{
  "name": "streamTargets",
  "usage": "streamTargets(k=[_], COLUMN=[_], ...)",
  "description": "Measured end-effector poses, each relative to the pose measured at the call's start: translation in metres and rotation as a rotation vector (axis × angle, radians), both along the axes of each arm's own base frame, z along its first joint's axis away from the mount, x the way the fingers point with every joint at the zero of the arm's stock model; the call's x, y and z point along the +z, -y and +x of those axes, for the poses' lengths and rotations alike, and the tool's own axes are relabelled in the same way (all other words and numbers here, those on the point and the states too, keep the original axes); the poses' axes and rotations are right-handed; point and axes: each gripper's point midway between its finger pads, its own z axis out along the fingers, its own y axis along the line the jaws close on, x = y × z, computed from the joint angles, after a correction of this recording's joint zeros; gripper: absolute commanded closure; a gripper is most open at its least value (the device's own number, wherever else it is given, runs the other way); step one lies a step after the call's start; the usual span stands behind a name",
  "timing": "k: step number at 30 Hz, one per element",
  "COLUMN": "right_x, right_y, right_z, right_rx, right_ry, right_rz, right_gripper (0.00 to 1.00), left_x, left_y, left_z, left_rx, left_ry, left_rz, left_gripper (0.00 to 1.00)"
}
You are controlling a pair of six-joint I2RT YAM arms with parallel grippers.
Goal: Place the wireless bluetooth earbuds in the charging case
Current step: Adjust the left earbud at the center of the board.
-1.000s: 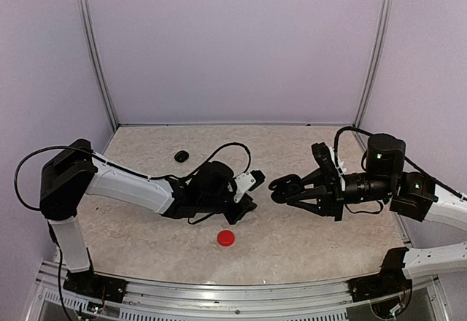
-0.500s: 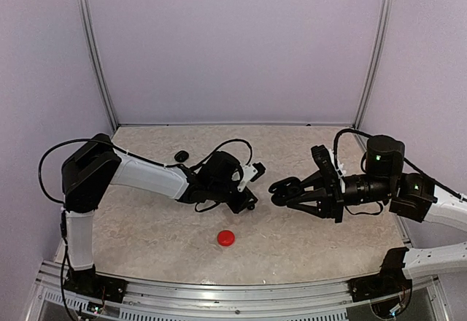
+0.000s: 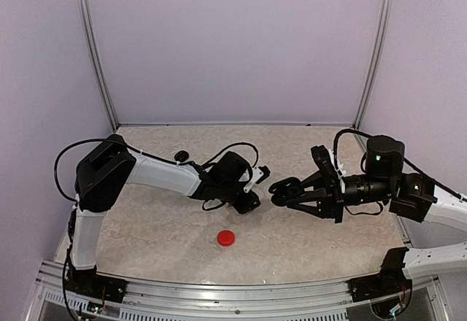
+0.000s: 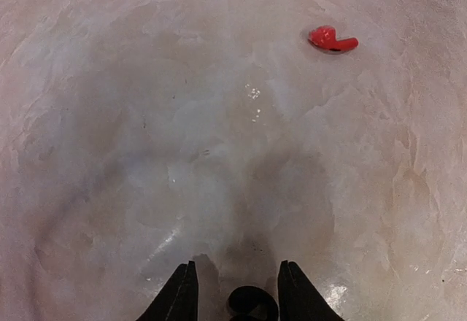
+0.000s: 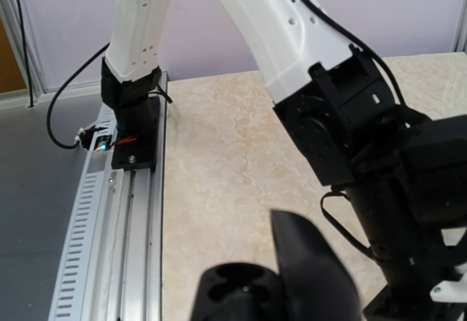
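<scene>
The left gripper (image 3: 252,198) reaches to mid-table in the top view, nose to nose with the right gripper (image 3: 283,190), which clamps the open black charging case (image 3: 278,187). A red rounded piece (image 3: 226,238) lies nearer the bases (case or bud, too small to tell).

Left wrist: the fingers stand partly apart around what looks like a black earbud (image 4: 252,304), seemingly touching neither; a red earbud (image 4: 332,39) lies well ahead on the table (image 4: 219,131).

Right wrist: the case's sockets look empty — no bud seated, every insertion left.
</scene>
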Motion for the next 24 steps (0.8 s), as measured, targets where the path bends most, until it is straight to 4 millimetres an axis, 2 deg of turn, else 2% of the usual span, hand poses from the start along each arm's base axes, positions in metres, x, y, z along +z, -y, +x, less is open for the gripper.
streamTargets(k=[6, 8, 12, 14, 16, 20, 24], right_x=[0.0, 0.0, 0.0, 0.0, 0.0, -0.002, -0.004], right_y=[0.0, 0.0, 0.0, 0.0, 0.0, -0.001, -0.001], right_z=[0.0, 0.0, 0.001, 0.001, 0.001, 0.001, 0.002], right_rx=[0.0, 0.0, -0.003, -0.004, -0.004, -0.004, -0.003], right_ry=[0.0, 0.0, 0.001, 0.001, 0.001, -0.002, -0.006], right_rz=[0.0, 0.0, -0.001, -0.001, -0.001, -0.005, -0.01], right_gripper=[1.0, 1.0, 1.0, 1.0, 1.0, 1.0, 1.0], left_x=[-0.007, -0.007, -0.004, -0.005, -0.011, -0.009, -0.007], left_y=[-0.006, -0.009, -0.017, -0.027, -0.046, -0.07, -0.078], left_z=[0.004, 0.007, 0.02, 0.026, 0.03, 0.032, 0.03], left_rx=[0.043, 0.069, 0.132, 0.164, 0.203, 0.253, 0.276], left_ry=[-0.003, -0.015, -0.026, -0.033, -0.054, -0.07, -0.073], left_rz=[0.056, 0.054, 0.037, 0.036, 0.05, 0.045, 0.044], left_gripper=[0.69, 0.75, 0.83, 0.83, 0.82, 0.8, 0.8])
